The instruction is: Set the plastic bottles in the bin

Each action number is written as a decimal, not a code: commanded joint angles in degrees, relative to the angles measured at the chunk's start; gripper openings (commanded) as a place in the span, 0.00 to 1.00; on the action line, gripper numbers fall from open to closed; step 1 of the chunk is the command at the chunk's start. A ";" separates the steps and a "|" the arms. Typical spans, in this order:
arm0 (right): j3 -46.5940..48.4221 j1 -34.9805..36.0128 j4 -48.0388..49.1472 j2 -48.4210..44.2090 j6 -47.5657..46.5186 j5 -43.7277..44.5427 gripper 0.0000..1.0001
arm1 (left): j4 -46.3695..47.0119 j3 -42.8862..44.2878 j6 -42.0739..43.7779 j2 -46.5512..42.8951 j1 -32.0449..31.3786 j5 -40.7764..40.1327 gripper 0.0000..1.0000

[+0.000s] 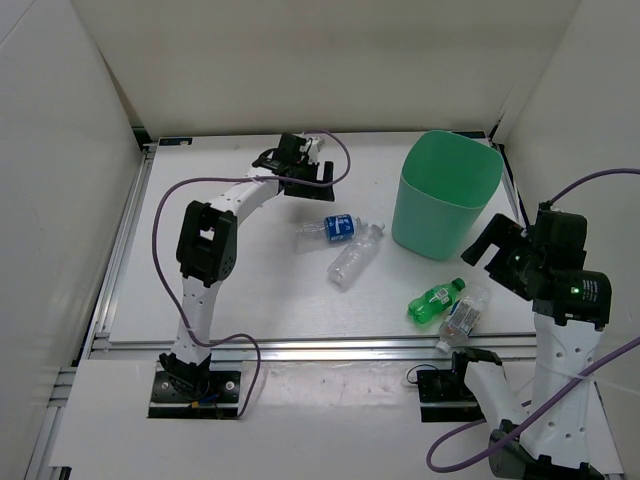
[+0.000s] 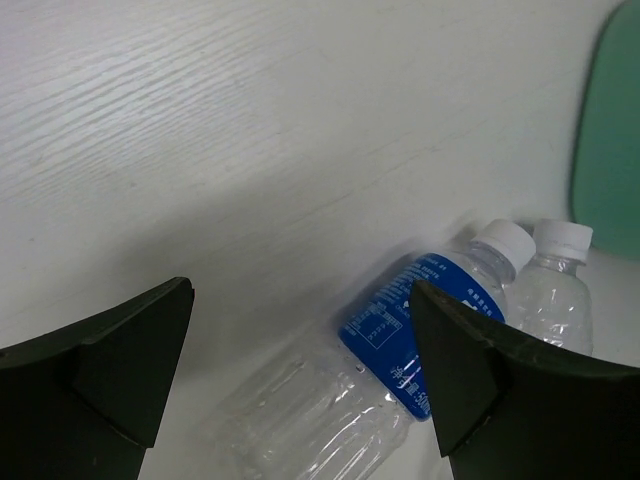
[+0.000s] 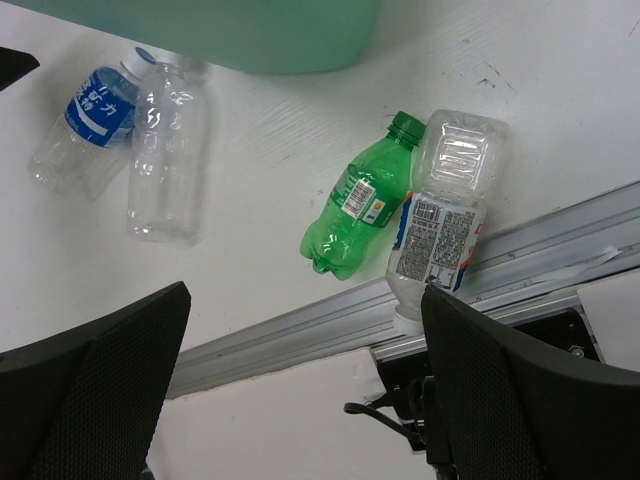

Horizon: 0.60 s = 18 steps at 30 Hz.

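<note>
The mint-green bin (image 1: pixel 432 225) stands at the back right. Four bottles lie on the table. The blue-label bottle (image 1: pixel 335 228) and the plain clear bottle (image 1: pixel 357 255) lie side by side left of the bin. The green bottle (image 1: pixel 436 300) and the white-blue-label bottle (image 1: pixel 465 315) lie by the front rail. My left gripper (image 1: pixel 322 173) is open and empty, above and behind the blue-label bottle (image 2: pixel 400 345). My right gripper (image 1: pixel 480 248) is open and empty, high over the green bottle (image 3: pixel 360 205) and the white-blue-label bottle (image 3: pixel 440 225).
An aluminium rail (image 1: pixel 300 347) runs along the table's front edge; the white-blue-label bottle's cap hangs over it. White walls close in the back and sides. The bin's wall shows in the left wrist view (image 2: pixel 610 130) and the right wrist view (image 3: pixel 250 30).
</note>
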 commanded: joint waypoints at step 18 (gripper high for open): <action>-5.63 0.20 3.96 1.26 -1.68 -2.76 1.00 | 0.29 -10.84 14.59 -15.58 0.69 4.27 1.00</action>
